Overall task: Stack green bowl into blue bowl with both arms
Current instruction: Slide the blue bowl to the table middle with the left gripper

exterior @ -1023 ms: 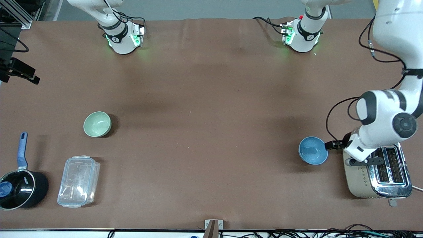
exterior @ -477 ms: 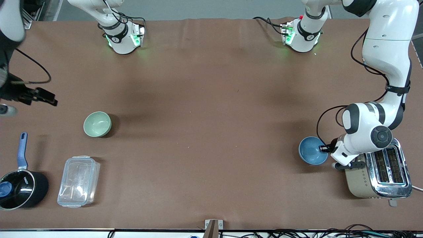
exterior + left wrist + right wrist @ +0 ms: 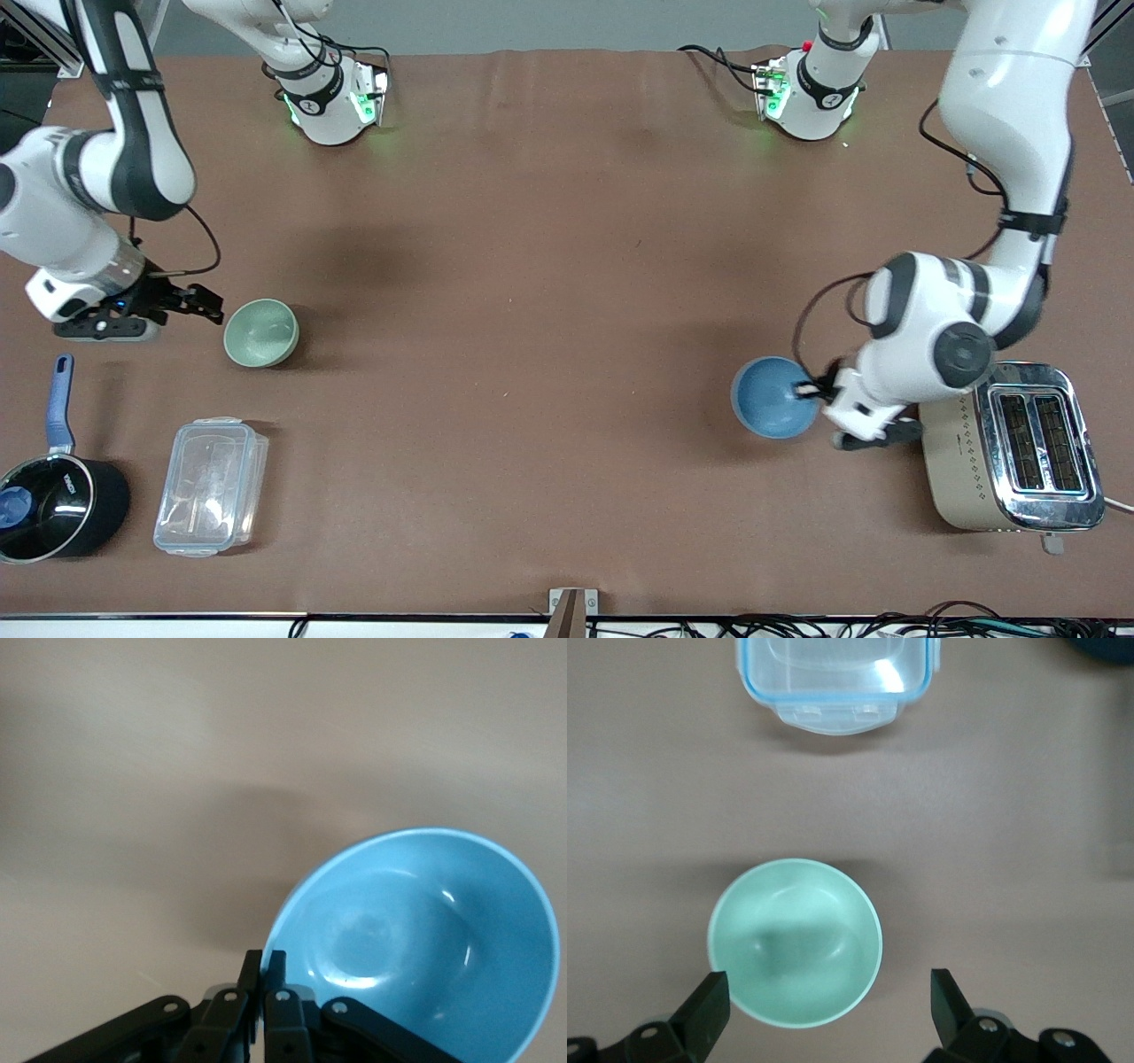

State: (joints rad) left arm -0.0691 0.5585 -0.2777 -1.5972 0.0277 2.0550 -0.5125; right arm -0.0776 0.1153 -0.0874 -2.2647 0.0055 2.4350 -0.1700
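The pale green bowl [image 3: 260,332] stands upright on the brown table toward the right arm's end. My right gripper [image 3: 211,307] is open and empty, still well above the bowl's rim. In the right wrist view the green bowl [image 3: 796,942] lies partly between the spread fingers of the right gripper [image 3: 828,999]. My left gripper [image 3: 808,388] is shut on the rim of the blue bowl [image 3: 773,397] and holds it tilted beside the toaster. The left wrist view shows the left gripper [image 3: 264,967] pinching the blue bowl [image 3: 425,939] at its rim.
A silver and beige toaster [image 3: 1010,447] stands toward the left arm's end, close to the left arm's wrist. A clear plastic container [image 3: 211,486] and a black pot with a blue handle [image 3: 53,501] lie nearer to the front camera than the green bowl.
My left gripper closed on the blue bowl's rim and carried it away from the toaster toward the table's middle. My right arm swung into view and came down toward the green bowl.
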